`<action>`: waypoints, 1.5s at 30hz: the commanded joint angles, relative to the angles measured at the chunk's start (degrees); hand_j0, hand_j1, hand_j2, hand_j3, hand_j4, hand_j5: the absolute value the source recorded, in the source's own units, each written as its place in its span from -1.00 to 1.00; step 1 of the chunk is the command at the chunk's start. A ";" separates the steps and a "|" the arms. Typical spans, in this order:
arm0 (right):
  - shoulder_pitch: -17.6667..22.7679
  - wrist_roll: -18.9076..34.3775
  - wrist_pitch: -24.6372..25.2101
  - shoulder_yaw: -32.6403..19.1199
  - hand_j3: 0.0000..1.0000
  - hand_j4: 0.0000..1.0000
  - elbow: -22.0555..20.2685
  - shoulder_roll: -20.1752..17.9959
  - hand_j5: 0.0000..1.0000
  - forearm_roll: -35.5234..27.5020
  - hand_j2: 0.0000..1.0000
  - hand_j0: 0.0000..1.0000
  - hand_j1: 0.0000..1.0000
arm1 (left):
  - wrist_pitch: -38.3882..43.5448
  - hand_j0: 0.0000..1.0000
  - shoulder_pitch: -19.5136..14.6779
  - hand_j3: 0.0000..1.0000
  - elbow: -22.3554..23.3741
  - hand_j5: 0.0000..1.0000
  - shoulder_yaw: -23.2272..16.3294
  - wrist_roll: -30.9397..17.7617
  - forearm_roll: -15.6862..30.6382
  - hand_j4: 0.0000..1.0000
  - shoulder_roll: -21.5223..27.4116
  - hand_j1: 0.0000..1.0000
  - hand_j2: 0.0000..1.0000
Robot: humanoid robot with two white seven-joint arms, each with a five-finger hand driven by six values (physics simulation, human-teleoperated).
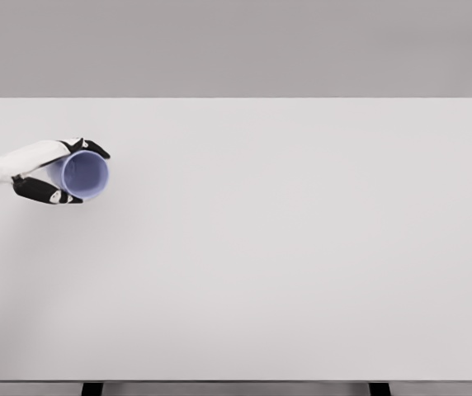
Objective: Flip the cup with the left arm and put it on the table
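Observation:
A pale blue cup [84, 175] is held over the far left of the white table [285, 247], tilted so its open mouth faces the camera and slightly right. My left hand [63, 172] is shut on the cup, black fingers [92, 148] wrapped over its top and others [50, 194] under its lower side. The white left forearm [5, 169] comes in from the left edge. I cannot tell whether the cup touches the table. The right arm is out of view.
The table's far edge runs along the top third of the view, its front edge near the bottom with dark legs [92, 388] showing below. A plain grey wall stands behind.

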 commanded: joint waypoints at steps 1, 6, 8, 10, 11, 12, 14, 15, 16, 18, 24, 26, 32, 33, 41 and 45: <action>0.00 -0.06 0.00 0.00 1.00 1.00 0.00 0.00 1.00 -0.01 1.00 1.00 1.00 | 0.12 0.09 0.00 0.09 -0.10 0.09 -1.57 0.00 7.26 0.09 0.44 0.09 0.09; 0.00 -0.06 0.00 0.00 1.00 1.00 0.00 0.00 1.00 -0.01 1.00 1.00 1.00 | 0.12 0.10 -0.44 0.10 -0.62 0.10 -5.53 0.00 15.79 0.10 2.81 0.10 0.10; 0.00 0.02 0.00 0.00 1.00 1.00 0.00 0.00 1.00 -0.01 1.00 1.00 1.00 | 0.12 0.10 -0.44 0.10 -0.71 0.10 -7.20 0.44 18.25 0.10 3.16 0.10 0.10; 0.00 -0.06 0.00 0.00 1.00 1.00 0.00 0.00 1.00 -0.01 1.00 1.00 1.00 | 0.12 0.10 -0.44 0.10 -0.71 0.10 -7.99 0.70 20.36 0.10 3.25 0.10 0.10; 0.09 0.02 0.00 0.00 1.00 1.00 0.00 0.00 1.00 -0.01 1.00 1.00 1.00 | 0.12 0.10 -0.35 0.10 -0.80 0.10 -8.08 0.62 22.73 0.10 3.25 0.10 0.10; 0.00 0.02 0.00 0.00 1.00 1.00 0.00 0.00 1.00 -0.01 1.00 1.00 1.00 | 0.12 0.10 -0.44 0.10 -0.80 0.10 -8.78 0.61 24.49 0.10 3.34 0.10 0.10; 0.00 0.02 0.00 0.00 1.00 1.00 0.00 0.00 1.00 -0.01 1.00 1.00 1.00 | 0.12 0.10 -0.44 0.10 -1.32 0.10 -9.66 0.00 30.29 0.10 3.25 0.10 0.10; 0.00 0.02 0.00 0.00 1.00 1.00 0.00 0.00 1.00 -0.01 1.00 1.00 1.00 | 0.12 0.10 -0.44 0.10 -2.11 0.10 -9.92 -0.09 32.66 0.10 3.08 0.10 0.10; 0.00 0.02 0.00 0.00 1.00 1.00 0.00 0.00 1.00 -0.01 1.00 1.00 1.00 | 0.12 0.10 -0.44 0.10 -2.29 0.10 -9.84 -0.88 34.24 0.10 2.81 0.10 0.10; 0.09 0.02 0.00 0.00 1.00 1.00 0.00 0.00 1.00 -0.01 1.00 1.00 1.00 | 1.44 0.10 -2.72 0.10 -2.38 0.10 -9.57 -6.35 40.21 0.10 -0.34 0.10 0.10; 0.00 0.02 0.00 0.00 1.00 1.00 0.00 0.00 1.00 -0.01 1.00 1.00 1.00 | 17.18 0.11 -4.39 0.11 -2.12 0.11 -4.74 -6.35 47.52 0.11 -9.05 0.11 0.11; 0.00 0.02 0.00 0.00 1.00 1.00 0.00 0.00 1.00 -0.01 1.00 1.00 1.00 | 18.42 0.12 -4.39 0.12 -1.94 0.12 -4.83 -6.35 47.43 0.12 -10.54 0.12 0.12; 0.00 0.02 0.00 0.00 1.00 1.00 0.00 0.00 1.00 -0.01 1.00 1.00 1.00 | 19.65 0.15 -4.04 0.15 -0.71 0.15 -5.44 -6.35 44.80 0.15 -13.88 0.15 0.15; 0.00 0.02 0.00 0.00 1.00 1.00 0.00 0.00 1.00 -0.01 1.00 1.00 1.00 | 19.65 0.15 -3.87 0.15 0.08 0.15 -5.44 -6.35 44.09 0.15 -15.12 0.15 0.15; 0.00 0.02 0.00 0.00 1.00 1.00 0.00 0.00 1.00 -0.01 1.00 1.00 1.00 | 19.21 0.18 -2.55 0.18 1.84 0.18 -5.53 -6.35 39.35 0.18 -18.90 0.18 0.18; 0.09 -0.06 0.00 0.00 1.00 1.00 0.00 0.00 1.00 -0.01 1.00 1.00 1.00 | 19.12 0.25 -1.85 0.25 1.93 0.25 -5.62 -6.35 39.35 0.25 -19.16 0.25 0.25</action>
